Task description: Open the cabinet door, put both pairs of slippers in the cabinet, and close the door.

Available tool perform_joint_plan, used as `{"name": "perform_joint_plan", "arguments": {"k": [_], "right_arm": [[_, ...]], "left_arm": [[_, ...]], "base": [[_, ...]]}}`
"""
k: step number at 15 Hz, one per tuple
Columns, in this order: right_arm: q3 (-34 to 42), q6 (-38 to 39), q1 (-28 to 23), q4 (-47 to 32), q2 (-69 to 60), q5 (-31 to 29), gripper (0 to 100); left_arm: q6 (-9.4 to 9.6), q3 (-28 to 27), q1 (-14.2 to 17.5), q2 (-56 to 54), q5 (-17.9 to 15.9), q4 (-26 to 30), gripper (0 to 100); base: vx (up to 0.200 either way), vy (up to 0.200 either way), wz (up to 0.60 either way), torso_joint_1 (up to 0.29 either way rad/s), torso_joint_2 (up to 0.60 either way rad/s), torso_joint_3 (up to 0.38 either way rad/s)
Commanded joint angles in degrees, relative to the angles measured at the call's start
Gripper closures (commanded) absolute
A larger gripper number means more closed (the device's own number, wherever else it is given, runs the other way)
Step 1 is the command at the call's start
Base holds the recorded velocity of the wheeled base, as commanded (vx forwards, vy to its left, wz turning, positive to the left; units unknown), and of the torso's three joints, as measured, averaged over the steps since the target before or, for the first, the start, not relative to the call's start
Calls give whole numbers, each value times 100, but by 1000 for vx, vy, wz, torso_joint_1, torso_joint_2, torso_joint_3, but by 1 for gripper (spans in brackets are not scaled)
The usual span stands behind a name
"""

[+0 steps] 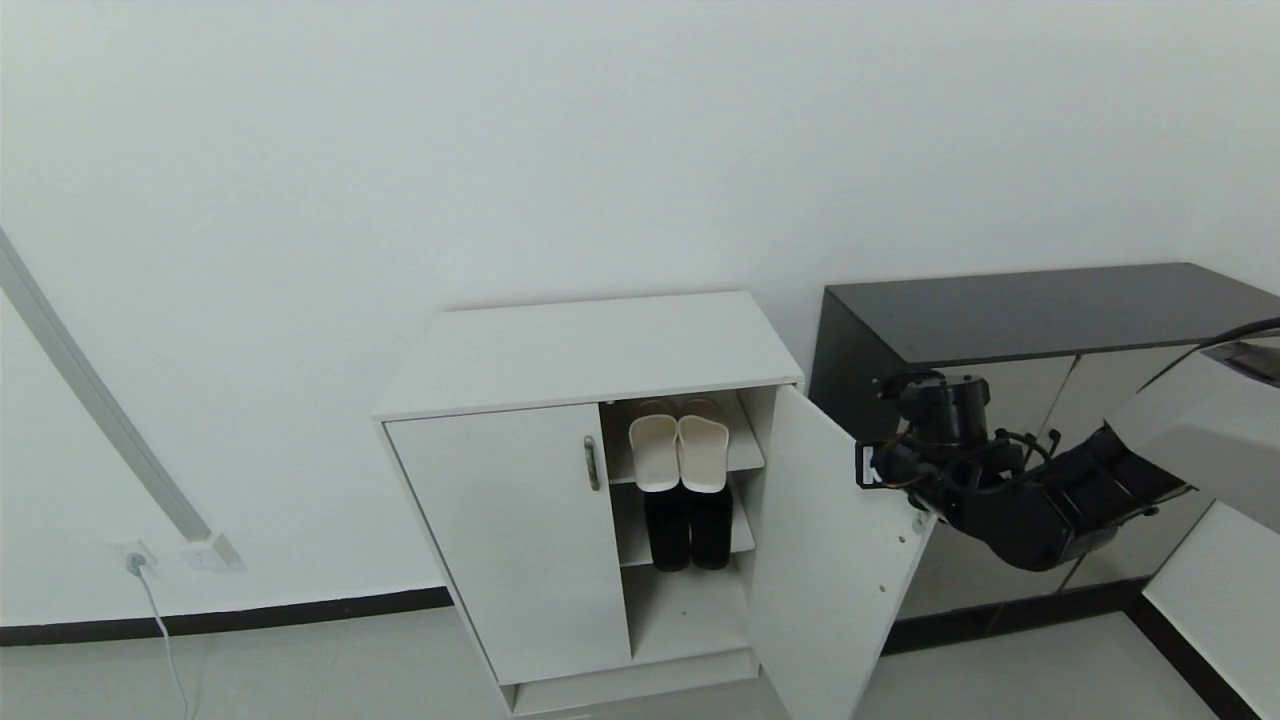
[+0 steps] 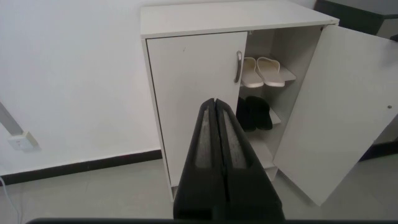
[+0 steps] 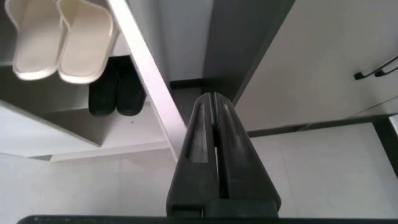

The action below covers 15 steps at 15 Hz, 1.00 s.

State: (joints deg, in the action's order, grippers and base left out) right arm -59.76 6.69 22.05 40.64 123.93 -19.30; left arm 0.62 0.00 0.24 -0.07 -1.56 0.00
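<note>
The white cabinet (image 1: 590,350) has its left door (image 1: 510,540) closed and its right door (image 1: 830,560) swung wide open. A pair of white slippers (image 1: 680,452) lies on the upper shelf. Below it, a pair of black slippers (image 1: 688,528) lies on the middle shelf. My right gripper (image 3: 213,98) is shut on nothing, close behind the open door's free edge (image 3: 146,68), on its outer side. My left gripper (image 2: 214,102) is shut and empty, held well back from the cabinet (image 2: 193,93), in front of the closed left door.
A black cabinet with light-coloured fronts (image 1: 1040,310) stands right of the white one, just behind my right arm (image 1: 1010,500). A wall socket with a cable (image 1: 135,562) is at the lower left. Bare floor (image 1: 300,670) lies before the cabinet.
</note>
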Motion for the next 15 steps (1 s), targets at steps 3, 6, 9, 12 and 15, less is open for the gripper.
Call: {"name": "perform_joint_plan", "arguments": {"k": [3,6,9,12,15], "right_arm": [[342,16,484,67,-176,-30,100],[641,157,888,357,-194,-39,100],[764,298,1170,453,-334,-4,100],[834,412,1521,444,-519,5,100],[984,491,2005,444,-642,40,100]], "left_arm": [[-1,0,2,7,-2,0,100],[-1,0,2,7,-2,0,100],[-1,0,2,7,-2,0,100],[-1,0,2,7,-2,0,100],[-1,0,2,7,-2,0,100]], "base": [[0,0,0,0,0,0],[0,0,0,0,0,0],[0,0,0,0,0,0],[0,0,0,0,0,0],[0,0,0,0,0,0]]}}
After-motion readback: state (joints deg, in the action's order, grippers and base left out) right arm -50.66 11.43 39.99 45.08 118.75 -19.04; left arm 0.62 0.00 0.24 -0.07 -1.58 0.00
